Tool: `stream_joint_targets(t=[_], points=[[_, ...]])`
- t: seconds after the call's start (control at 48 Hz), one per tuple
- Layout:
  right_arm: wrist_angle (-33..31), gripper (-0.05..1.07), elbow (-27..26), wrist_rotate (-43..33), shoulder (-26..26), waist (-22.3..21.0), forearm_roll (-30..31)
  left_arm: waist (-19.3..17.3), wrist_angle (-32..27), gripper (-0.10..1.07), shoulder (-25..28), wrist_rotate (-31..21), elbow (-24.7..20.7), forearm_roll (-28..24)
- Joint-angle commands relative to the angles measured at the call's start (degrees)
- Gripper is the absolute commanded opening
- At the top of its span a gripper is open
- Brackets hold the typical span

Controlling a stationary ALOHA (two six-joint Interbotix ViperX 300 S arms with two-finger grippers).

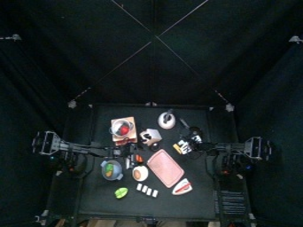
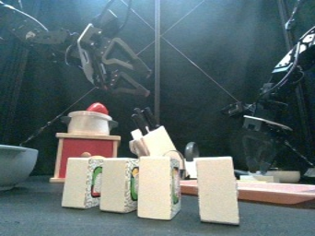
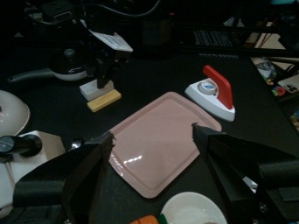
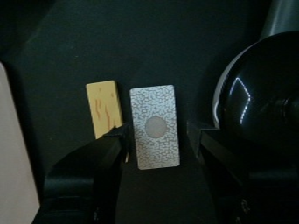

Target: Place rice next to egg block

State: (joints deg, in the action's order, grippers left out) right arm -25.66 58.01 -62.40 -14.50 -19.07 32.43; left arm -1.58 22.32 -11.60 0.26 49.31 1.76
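Note:
The rice (image 4: 155,125), a flat white speckled block with a grey disc, lies on the black table right beside the egg block (image 4: 103,107), a flat yellow block; their long sides nearly touch. My right gripper (image 4: 152,179) hovers over them, open, its jaws either side of the rice and holding nothing. Both blocks also show in the left wrist view (image 3: 101,94) under the right arm, and as a small white and yellow patch in the top view (image 1: 180,147). My left gripper (image 3: 158,179) is open and empty to the left of the pink board (image 3: 158,144).
A red-and-white piece (image 3: 214,90) lies beyond the pink board (image 1: 164,167). A grey bowl (image 1: 112,168), a red wooden box (image 1: 122,130), a pot (image 1: 166,120) and a green piece (image 1: 120,191) share the table. Several upright blocks (image 2: 160,184) stand at the front edge.

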Motion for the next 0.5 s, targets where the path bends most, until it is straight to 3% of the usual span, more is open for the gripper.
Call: stream_joint_targets(t=[0.0, 0.479], points=[[0.18, 0.88, -0.97, 0.18, -0.62, 0.18, 0.00, -0.18, 0.26, 1.02, -1.23, 0.09, -0.53, 0.00], [-0.09, 0.88, -2.64, 0.70, -3.43, 2.11, 0.18, -0.26, 0.44, 1.02, -1.93, 0.09, -0.35, -0.09]])
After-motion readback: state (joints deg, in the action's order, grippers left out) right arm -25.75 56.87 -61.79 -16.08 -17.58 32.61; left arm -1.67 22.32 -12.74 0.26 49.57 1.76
